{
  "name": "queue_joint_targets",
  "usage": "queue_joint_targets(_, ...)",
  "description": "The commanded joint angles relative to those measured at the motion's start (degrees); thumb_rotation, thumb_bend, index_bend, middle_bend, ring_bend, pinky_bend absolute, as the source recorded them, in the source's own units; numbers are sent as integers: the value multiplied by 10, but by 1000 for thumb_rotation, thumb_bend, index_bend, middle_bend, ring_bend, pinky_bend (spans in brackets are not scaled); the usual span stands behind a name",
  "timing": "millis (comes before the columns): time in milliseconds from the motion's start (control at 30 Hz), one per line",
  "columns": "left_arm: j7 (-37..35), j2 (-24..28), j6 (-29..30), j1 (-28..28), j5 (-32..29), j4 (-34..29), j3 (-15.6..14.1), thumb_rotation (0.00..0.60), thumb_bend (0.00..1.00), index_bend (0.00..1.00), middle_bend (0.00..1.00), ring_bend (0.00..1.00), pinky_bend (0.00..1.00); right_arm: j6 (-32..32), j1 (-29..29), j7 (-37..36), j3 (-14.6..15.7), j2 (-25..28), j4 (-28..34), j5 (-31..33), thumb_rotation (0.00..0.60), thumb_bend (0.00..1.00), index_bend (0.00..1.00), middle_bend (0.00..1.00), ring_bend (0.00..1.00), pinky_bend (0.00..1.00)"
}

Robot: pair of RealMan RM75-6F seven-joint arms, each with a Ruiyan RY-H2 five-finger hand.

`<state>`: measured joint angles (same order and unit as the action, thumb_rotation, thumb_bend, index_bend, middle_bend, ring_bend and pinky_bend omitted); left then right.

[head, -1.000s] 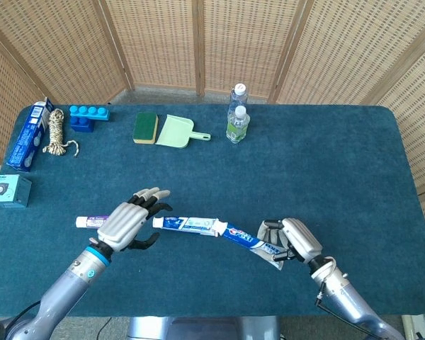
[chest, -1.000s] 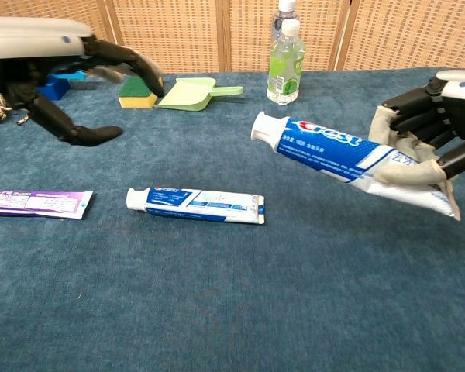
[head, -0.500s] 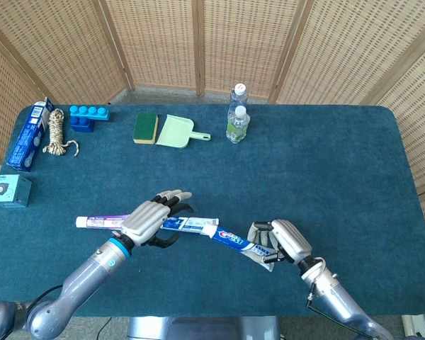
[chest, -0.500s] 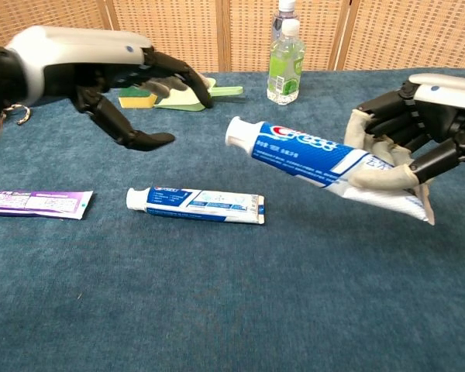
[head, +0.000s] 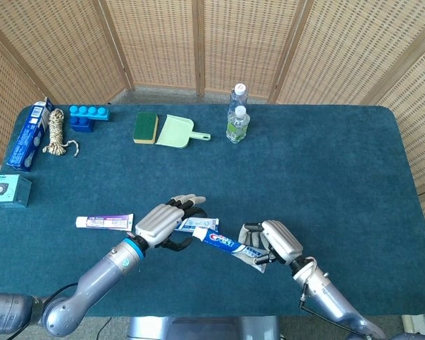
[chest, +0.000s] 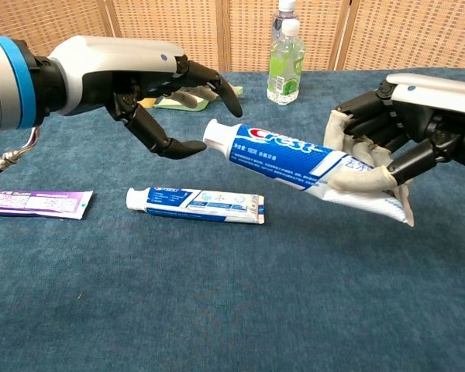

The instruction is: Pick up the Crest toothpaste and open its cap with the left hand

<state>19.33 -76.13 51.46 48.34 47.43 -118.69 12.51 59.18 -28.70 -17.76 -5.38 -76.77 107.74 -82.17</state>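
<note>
My right hand (chest: 387, 143) (head: 273, 242) holds the flat tail of the Crest toothpaste tube (chest: 294, 159) (head: 227, 245) in the air, with the white cap (chest: 215, 133) pointing left. My left hand (chest: 151, 85) (head: 163, 221) hovers right at that cap with its fingers spread around it; the thumb tip (chest: 190, 147) nearly touches the cap. I cannot see any contact between the fingers and the cap.
A second blue-and-white tube (chest: 195, 205) and a purple tube (chest: 37, 202) lie on the blue table (head: 326, 170). At the back stand two bottles (head: 237, 117), a sponge (head: 145, 127), a green dustpan (head: 177, 132), a blue brick (head: 89, 117), a rope (head: 54, 133) and boxes (head: 27, 136).
My left hand has swept right and forward to the cap. My right hand has brought the Crest tube leftward toward it, and the gap between hand and cap has narrowed.
</note>
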Motion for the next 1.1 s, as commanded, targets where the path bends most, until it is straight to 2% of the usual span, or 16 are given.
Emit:
queue_joint_targets(33, -5, -2, 0, 5, -1, 0, -2, 600, 375, 247, 89, 37, 69, -2, -2, 1, 0, -1, 2, 0, 600, 558, 946, 710, 665, 801)
queue_joint_targets(300, -10, -7, 6, 17, -4, 4, -9, 600, 376, 299, 97, 40, 72, -4, -5, -2, 0, 0, 6, 1, 600, 557, 946, 709, 665, 803)
queue_joint_targets(1100, -25, -6, 25, 29, -5, 6, -23, 600, 375, 362, 115, 52, 83, -4, -6, -12, 0, 6, 4, 13, 600, 557, 943, 710, 669, 810)
